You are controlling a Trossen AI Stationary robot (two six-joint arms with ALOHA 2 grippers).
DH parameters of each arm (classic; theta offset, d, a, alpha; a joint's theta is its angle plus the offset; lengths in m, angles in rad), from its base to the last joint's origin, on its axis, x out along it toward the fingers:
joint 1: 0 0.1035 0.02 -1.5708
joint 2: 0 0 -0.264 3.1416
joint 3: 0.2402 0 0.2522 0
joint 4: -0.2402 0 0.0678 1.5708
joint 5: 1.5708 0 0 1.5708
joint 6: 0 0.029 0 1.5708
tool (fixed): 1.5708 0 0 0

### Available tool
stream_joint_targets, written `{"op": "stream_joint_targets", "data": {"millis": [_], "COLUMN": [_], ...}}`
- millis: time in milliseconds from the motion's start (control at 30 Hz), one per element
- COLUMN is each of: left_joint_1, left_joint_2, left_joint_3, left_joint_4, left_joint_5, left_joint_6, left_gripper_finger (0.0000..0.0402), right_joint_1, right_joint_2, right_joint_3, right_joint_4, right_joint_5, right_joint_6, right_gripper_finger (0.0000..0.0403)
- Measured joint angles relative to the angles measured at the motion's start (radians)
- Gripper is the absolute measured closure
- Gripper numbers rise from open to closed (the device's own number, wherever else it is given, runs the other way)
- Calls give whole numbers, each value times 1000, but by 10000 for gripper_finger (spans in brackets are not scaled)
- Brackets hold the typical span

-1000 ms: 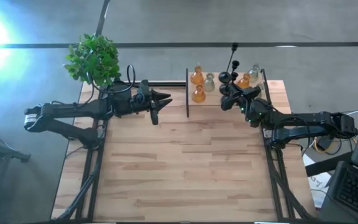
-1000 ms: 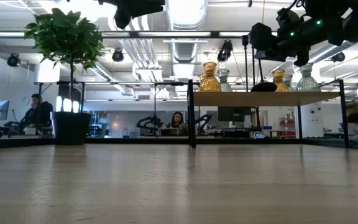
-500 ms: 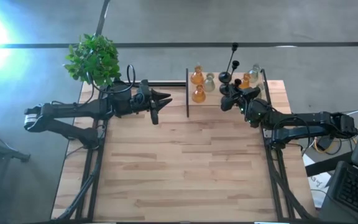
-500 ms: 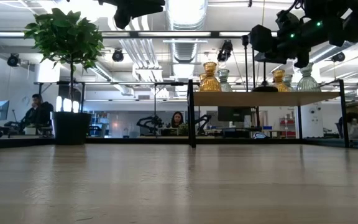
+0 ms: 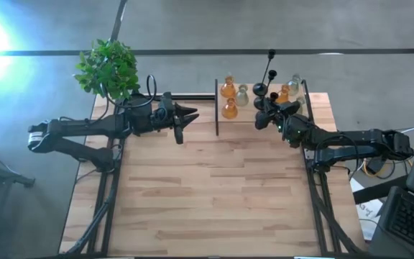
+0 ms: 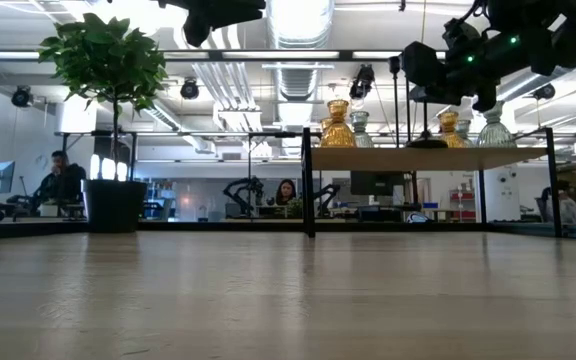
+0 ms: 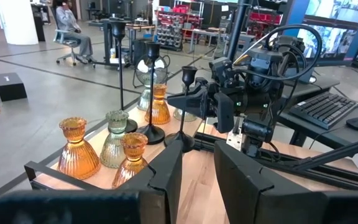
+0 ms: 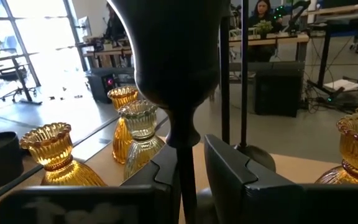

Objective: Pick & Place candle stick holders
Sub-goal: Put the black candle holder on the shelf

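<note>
Table [image 5: 214, 187]: front and middle bare wood, no holder set down there as far as the views show.

Left gripper [image 5: 180, 122] hovers left of the shelf [image 6: 423, 158], fingers apart, holding nothing; waiting.

Right gripper [image 5: 263, 117] at the shelf's front right. In its wrist view the fingers [image 8: 232, 171] sit on either side of a black holder's stem [image 8: 184, 165], bulb close before the lens. Whether they clamp or just bracket it, cannot tell. Judged: last black holder just set down on the shelf.

Farther back on the shelf: amber holders [image 5: 229, 109], clear ones [image 5: 242, 94], two other tall black ones [image 5: 269, 68]. All of these are already in place.

Plant [image 5: 108, 68] at far left corner, untouched.
</note>
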Motion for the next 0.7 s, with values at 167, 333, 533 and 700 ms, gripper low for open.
{"op": "stream_joint_targets", "data": {"millis": [167, 333, 533, 700], "left_joint_1": [0, 0, 0, 0], "left_joint_2": [0, 0, 0, 0], "left_joint_3": [0, 0, 0, 0], "left_joint_4": [0, 0, 0, 0], "left_joint_5": [-1, -1, -1, -1], "left_joint_6": [0, 0, -6, -17], "left_gripper_finger": [303, 303, 303, 303], "right_joint_1": [0, -3, -3, -3], "right_joint_2": [0, 0, 0, 0], "right_joint_3": [0, 0, 0, 1], "right_joint_4": [20, 20, 20, 35], "right_joint_5": [-1, 1, 2, 2], "right_joint_6": [-11, -14, -21, -26], "right_gripper_finger": [356, 377, 394, 395]}}
